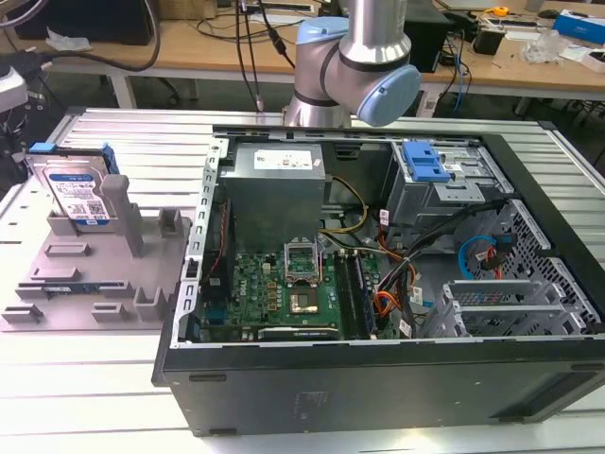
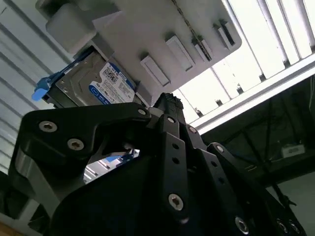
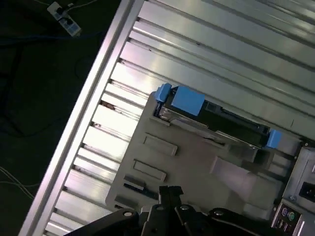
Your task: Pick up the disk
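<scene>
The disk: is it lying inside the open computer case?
No, the disk stands on edge in the grey fixture, outside the computer case, on the exterior view's left.

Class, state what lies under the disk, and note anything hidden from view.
The disk stands on edge in the grey fixture. The fixture's low walls cover its bottom edge, so the contact there cannot be seen. A post covers one corner.

In the exterior view the arm (image 1: 352, 71) stands at the far side of the scene, near the middle. Its silver tube rises out of sight above a joint with pale blue caps. In both wrist views the black hand (image 3: 170, 191) (image 2: 167, 101) shows screwed linkages converging, with the fingertips (image 3: 165, 191) pressed together and nothing between them.
</scene>
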Controlling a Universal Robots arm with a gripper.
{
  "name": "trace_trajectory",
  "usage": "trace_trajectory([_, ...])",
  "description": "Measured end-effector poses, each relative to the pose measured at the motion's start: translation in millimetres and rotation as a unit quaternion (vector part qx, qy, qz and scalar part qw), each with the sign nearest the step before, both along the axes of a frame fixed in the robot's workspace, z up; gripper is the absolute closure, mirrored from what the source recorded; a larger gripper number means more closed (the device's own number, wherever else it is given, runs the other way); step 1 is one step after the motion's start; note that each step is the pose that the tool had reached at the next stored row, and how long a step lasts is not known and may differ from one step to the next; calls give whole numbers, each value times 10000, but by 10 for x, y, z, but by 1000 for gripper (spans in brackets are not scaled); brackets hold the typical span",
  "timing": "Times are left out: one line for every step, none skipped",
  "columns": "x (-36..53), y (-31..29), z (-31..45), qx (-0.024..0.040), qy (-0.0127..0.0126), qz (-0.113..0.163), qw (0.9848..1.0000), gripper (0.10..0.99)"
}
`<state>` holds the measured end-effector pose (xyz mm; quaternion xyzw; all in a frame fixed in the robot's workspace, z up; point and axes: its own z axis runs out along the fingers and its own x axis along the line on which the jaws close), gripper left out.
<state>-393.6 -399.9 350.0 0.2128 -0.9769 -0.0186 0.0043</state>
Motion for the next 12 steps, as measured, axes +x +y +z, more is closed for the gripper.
trace_trajectory([0, 0, -1, 0, 0, 144, 9999, 980])
trace_trajectory([0, 0, -3, 0, 0, 355, 9994, 980])
trace_trajectory([0, 0, -4, 0, 0, 545, 9985, 980])
trace_trajectory([0, 0, -5, 0, 0, 695, 9976, 980])
trace_trajectory([0, 0, -6, 0, 0, 912, 9958, 980])
trace_trajectory([0, 0, -7, 0, 0, 1061, 9944, 980])
trace_trajectory([0, 0, -9, 0, 0, 1267, 9919, 980])
trace_trajectory([0, 0, -10, 0, 0, 1480, 9890, 980])
trace_trajectory([0, 0, -11, 0, 0, 1572, 9876, 980])
trace_trajectory([0, 0, -12, 0, 0, 1693, 9856, 980])
trace_trajectory([0, 0, -13, 0, 0, 1821, 9833, 980])
trace_trajectory([0, 0, -13, 0, 0, 1913, 9815, 980])
